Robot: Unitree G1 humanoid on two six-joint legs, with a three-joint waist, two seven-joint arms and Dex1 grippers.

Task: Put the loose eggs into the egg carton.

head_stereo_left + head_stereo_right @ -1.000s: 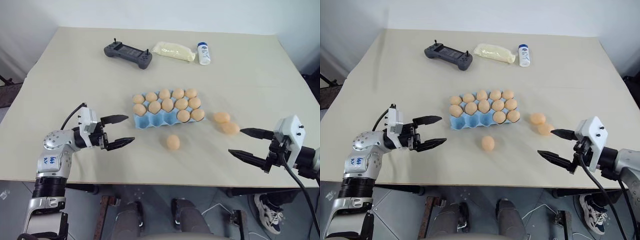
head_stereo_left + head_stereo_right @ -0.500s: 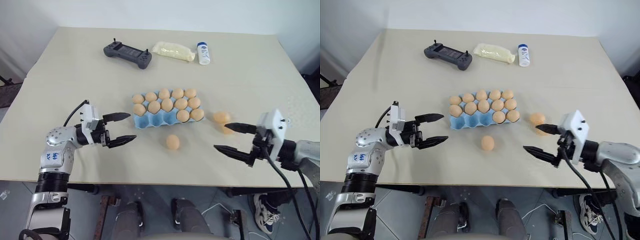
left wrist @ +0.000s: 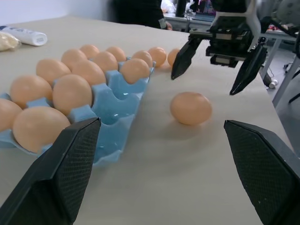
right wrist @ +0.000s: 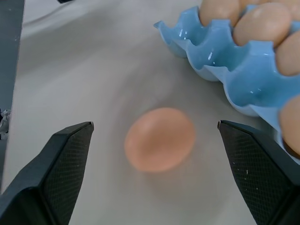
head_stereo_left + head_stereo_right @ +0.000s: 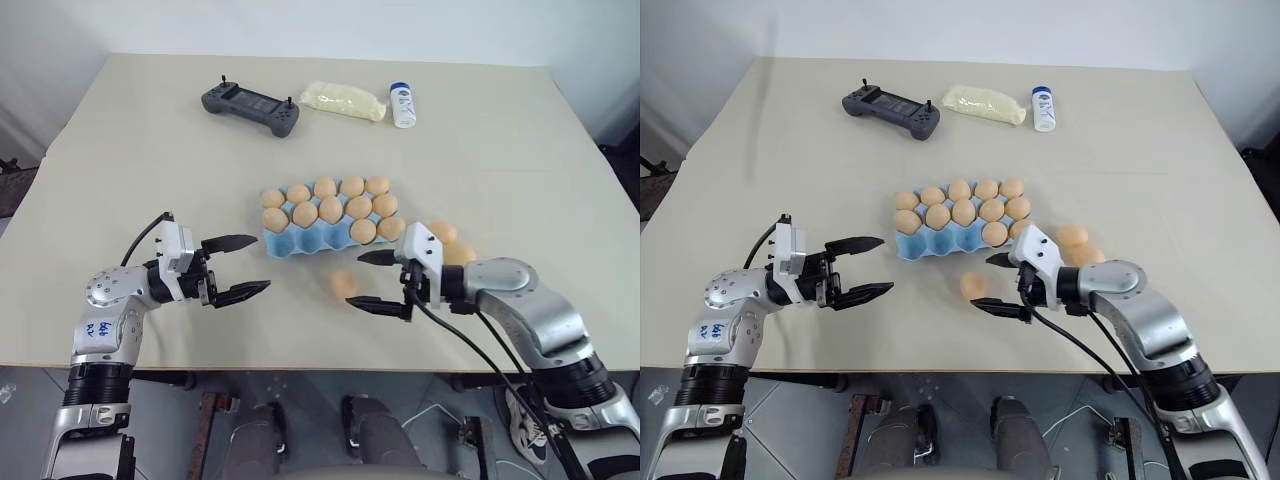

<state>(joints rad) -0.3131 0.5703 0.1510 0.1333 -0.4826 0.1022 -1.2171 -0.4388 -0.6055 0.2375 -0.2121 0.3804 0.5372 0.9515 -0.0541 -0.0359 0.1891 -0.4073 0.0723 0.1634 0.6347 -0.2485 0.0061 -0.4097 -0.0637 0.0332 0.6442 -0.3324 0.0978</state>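
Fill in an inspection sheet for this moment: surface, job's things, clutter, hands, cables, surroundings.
Surface: beige table.
Job's things: blue egg carton, front cups unfilled; one loose egg in front of it, two eggs to its right.
Clutter: game controller, pale packet, white bottle along the far side.
Hands: left hand open, holding nothing; right hand open beside the loose egg.
Cables: black cable under the right arm.
Surroundings: white wall behind the table, grey floor below.

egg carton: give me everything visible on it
The egg carton is a light blue, lidless moulded tray, glossy like thin plastic, with scalloped edges. It lies flat near the middle of the table. Its two far rows hold tan-orange eggs, ten or eleven by my count; the near row's cups look mostly empty. One loose egg lies on the table just in front of it, apart from it. Neither tool touches the carton.
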